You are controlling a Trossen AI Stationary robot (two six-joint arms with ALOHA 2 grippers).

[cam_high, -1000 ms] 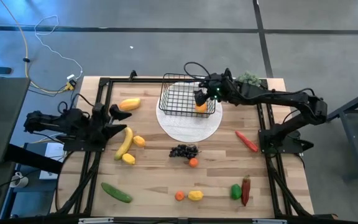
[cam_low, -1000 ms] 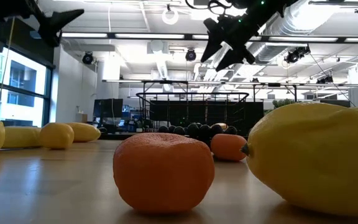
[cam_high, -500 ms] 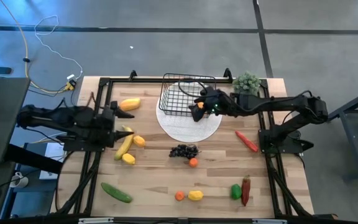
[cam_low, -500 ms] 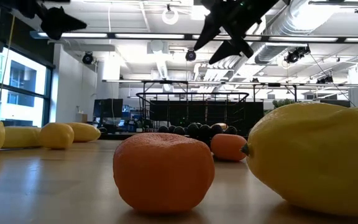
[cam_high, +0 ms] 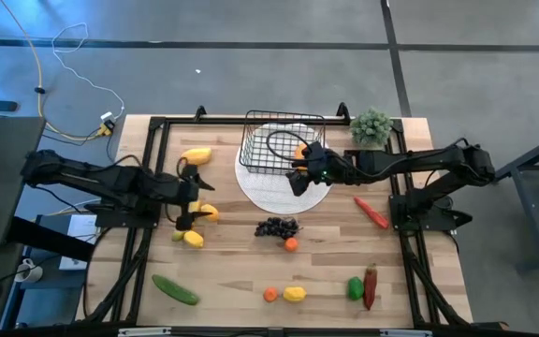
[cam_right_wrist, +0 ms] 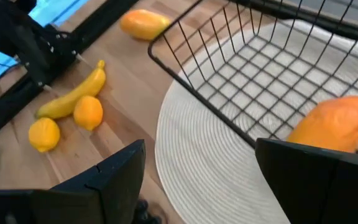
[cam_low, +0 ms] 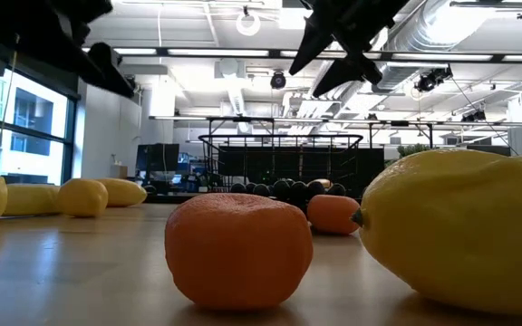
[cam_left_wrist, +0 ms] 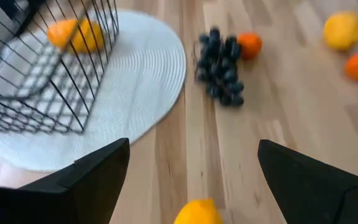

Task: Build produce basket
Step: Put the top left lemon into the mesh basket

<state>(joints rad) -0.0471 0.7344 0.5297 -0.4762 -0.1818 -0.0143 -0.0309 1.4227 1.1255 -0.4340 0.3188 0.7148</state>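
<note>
The black wire basket (cam_high: 282, 142) stands on the round white plate (cam_high: 284, 192) and holds an orange mango (cam_right_wrist: 334, 124). My right gripper (cam_high: 297, 178) hangs open and empty over the plate, just off the basket's near side, also seen high in the low view (cam_low: 343, 45). My left gripper (cam_high: 188, 198) is open above the banana (cam_right_wrist: 73, 96), small orange (cam_high: 210, 212) and lemon (cam_high: 193, 239), touching none of them. The small orange fruit (cam_left_wrist: 194, 213) shows between its open fingers. Another mango (cam_high: 195, 155) lies farther back.
Grapes (cam_high: 276, 227) and an orange (cam_high: 291, 244) lie near the middle. A cucumber (cam_high: 175, 289), an orange (cam_high: 269, 294), a lemon (cam_high: 294, 294), a green pepper (cam_high: 355, 288) and a dark chili (cam_high: 371, 285) line the near edge. A red chili (cam_high: 372, 212) and a green plant (cam_high: 371, 124) are on the right.
My right gripper has drawn back from above the basket toward the table's near edge and now hangs over the plate; the orange mango stays in the basket. My left gripper has moved toward the table's right and near edge, over the banana group.
</note>
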